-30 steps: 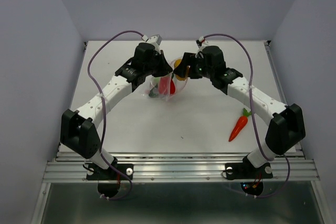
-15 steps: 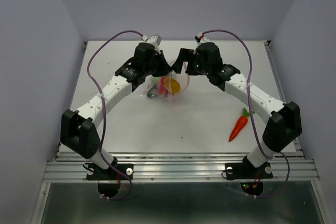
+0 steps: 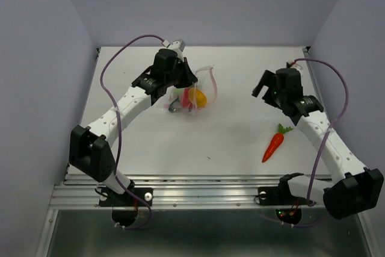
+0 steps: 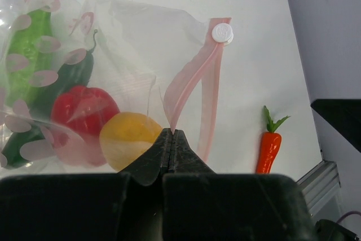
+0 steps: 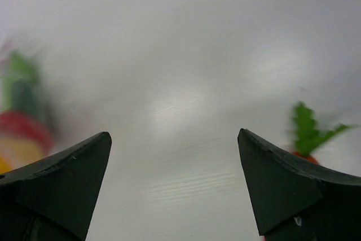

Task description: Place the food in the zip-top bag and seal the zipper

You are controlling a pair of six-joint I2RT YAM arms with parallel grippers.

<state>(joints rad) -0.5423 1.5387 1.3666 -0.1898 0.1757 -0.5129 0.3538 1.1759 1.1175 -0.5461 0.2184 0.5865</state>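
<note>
Where the white counter runs nearest the arm bases: an orange toy carrot with a green top lies alone, well apart from the bag.
Right tool: spread wide, holding nothing, over bare counter just beyond the carrot.
Left tool: pressed together, pinching the clear crinkly zip-top bag with pink marks at its mouth edge.
Pale pink zipper strip: its two halves parted, running from the pinch to a white tab.
Inside the bag: glossy red bell pepper, yellow-orange piece, dark green cucumber, light green pod.
</note>
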